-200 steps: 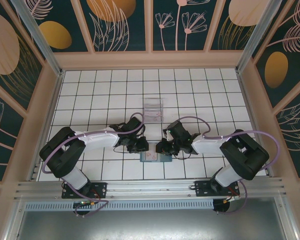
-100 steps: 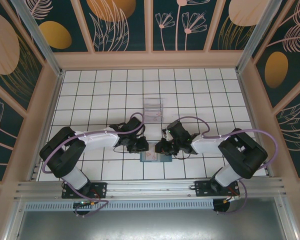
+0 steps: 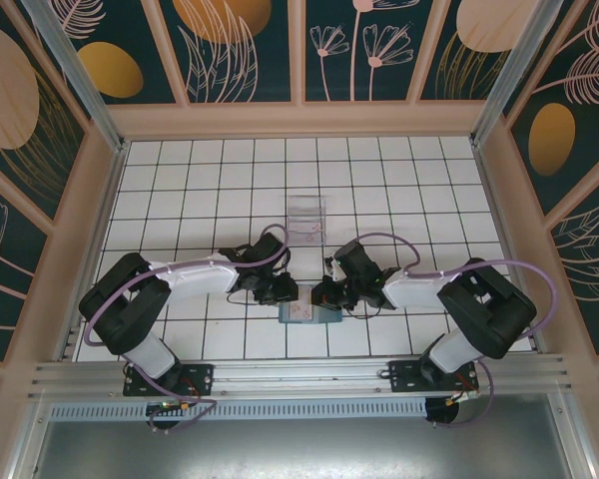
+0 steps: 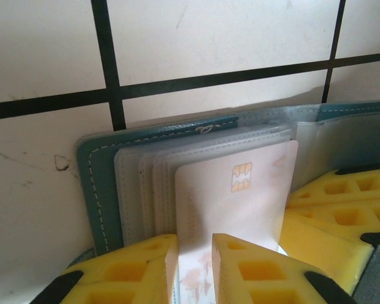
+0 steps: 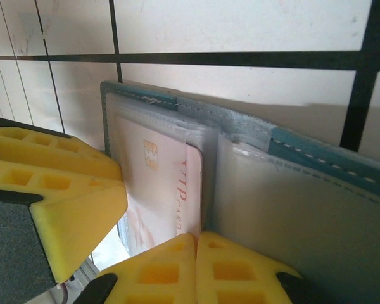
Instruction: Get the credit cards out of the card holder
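R gripper (image 5: 196, 248) has shut since prev frame, tips together at card holder (image 5: 316, 158) near edge. L gripper (image 4: 195, 253): jaws a bit apart, straddling whitish card (image 4: 234, 202) on clear sleeves (image 4: 139, 190), holder's left half. Best: R pins holder down, L drags card out flat & slow, w/o lifting holder.

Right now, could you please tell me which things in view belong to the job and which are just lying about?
Job: card holder, whitish card, left pincer, right pincer, clear plastic box.
Lying about: nothing.
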### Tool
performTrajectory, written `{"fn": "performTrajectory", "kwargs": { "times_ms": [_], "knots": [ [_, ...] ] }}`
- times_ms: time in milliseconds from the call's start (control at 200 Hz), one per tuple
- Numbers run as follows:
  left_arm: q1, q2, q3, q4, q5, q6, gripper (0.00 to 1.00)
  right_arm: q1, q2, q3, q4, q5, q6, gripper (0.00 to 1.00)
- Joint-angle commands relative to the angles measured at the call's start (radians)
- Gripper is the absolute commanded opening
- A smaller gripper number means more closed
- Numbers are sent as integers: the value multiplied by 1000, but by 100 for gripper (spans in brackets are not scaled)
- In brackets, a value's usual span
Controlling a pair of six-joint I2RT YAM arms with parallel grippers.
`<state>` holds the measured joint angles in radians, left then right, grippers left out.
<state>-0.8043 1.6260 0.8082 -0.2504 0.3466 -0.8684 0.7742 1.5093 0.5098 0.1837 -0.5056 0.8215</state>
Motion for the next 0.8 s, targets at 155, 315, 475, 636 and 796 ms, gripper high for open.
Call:
{"fn": "performTrajectory", "kwargs": {
  "times_ms": [155,315,475,636,796],
  "knots": [
    [-1,12,-6,-97,-76,37,25,-1,-66,-27,-21,25,-12,5],
    [-2,8,-7,-104,-82,39,24,-12,-94,-37,-50,36,-15,4],
    [-2,12,-7,-115,-93,47,23,-15,-97,-39,-51,38,-10,4],
    [-2,18,-7,-119,-94,51,19,-15,-80,-36,-16,29,2,10],
    [-2,23,-7,-115,-90,55,19,-14,-36,-16,17,-14,2,19]
  ]
}}
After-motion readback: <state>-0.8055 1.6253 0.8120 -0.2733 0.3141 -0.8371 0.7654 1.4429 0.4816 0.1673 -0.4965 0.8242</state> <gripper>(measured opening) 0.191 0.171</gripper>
